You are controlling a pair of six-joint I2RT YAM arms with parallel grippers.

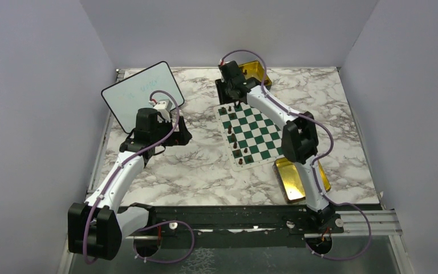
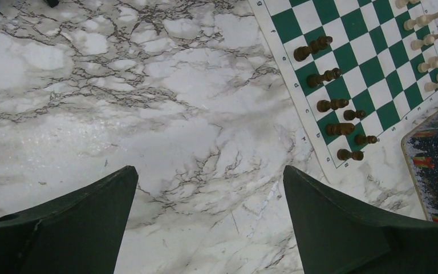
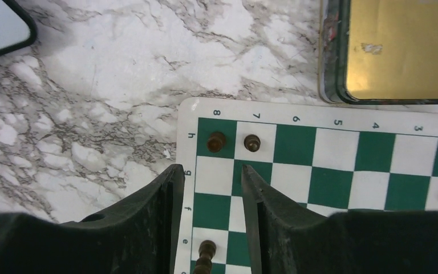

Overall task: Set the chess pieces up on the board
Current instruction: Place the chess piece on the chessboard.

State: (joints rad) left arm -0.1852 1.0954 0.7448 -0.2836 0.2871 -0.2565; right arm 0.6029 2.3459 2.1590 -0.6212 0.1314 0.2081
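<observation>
Top view: right gripper hangs over the board's far corner, empty; left wrist: left gripper sits off-board, jaws wide apart, dark chess pieces ahead-right; right wrist: jaws slightly apart, unclamped, corner pieces just ahead.

You see a board checked green and white with a white border, dark brown pieces, cream pieces, a gold tin, and a white desk veined grey.

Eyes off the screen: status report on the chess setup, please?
Left gripper open over table. Right gripper slightly open, empty, above board corner. Some chess pieces placed. Nothing blocking.
</observation>
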